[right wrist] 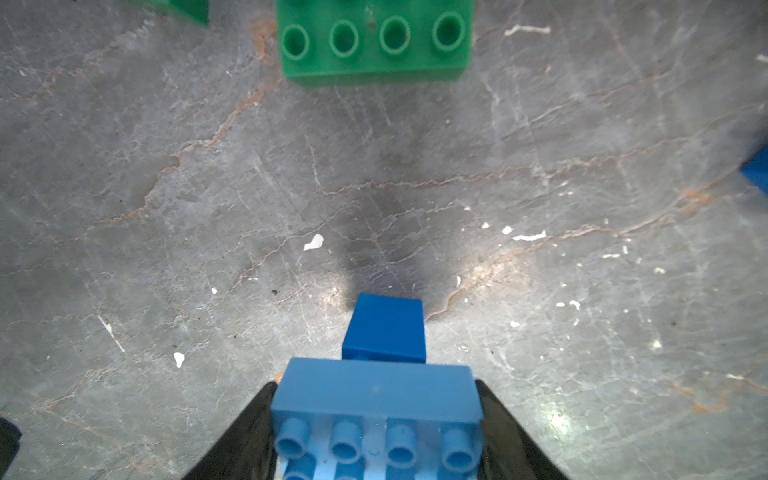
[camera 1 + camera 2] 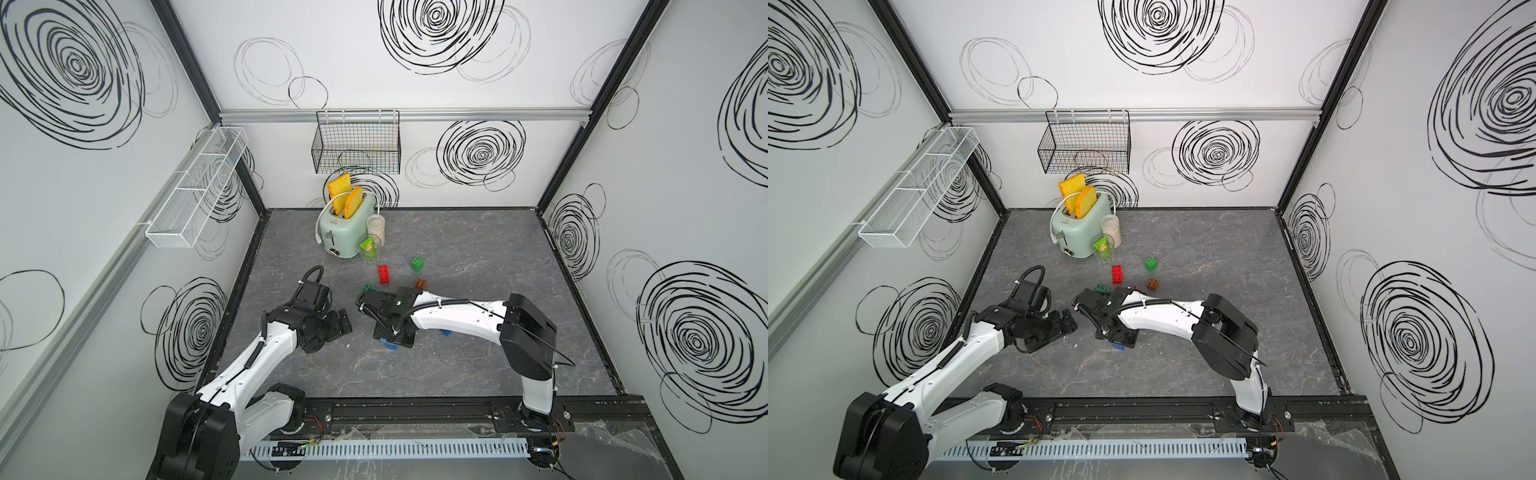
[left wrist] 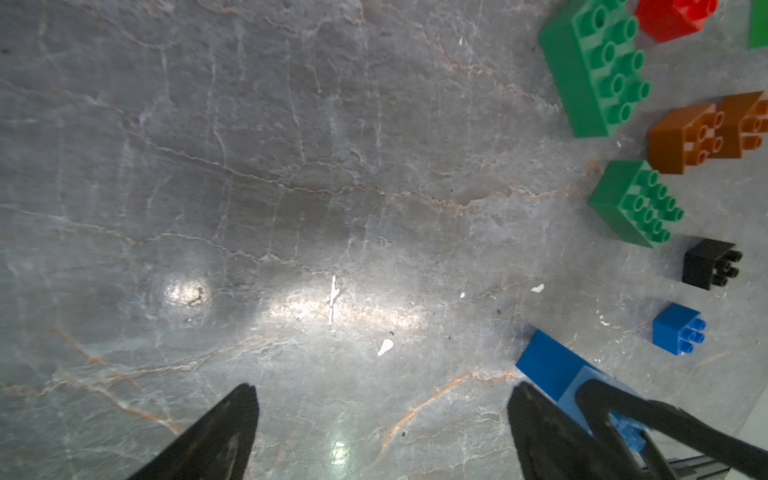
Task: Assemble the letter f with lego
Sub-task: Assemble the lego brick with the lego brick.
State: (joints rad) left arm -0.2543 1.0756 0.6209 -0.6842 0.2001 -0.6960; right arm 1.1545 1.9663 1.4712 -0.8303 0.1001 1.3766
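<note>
LEGO "F" IN THE MAKING: My right claw pinches a light blue oblong brick by its short ends. A dark blue brick sits at its underside, down toward the grey marbled table. Whether the two are snapped together I cannot tell.

My left claw hangs spread and empty at nine o'clock of it. At twelve o'clock lie a red oblong brick, a green square brick and an orange-brown brick, all loose.

I judge the plastic light, stiff and slick, so I would squeeze the flat sides and keep the studs clear. In both top views my right arm hides most of the held pair.
</note>
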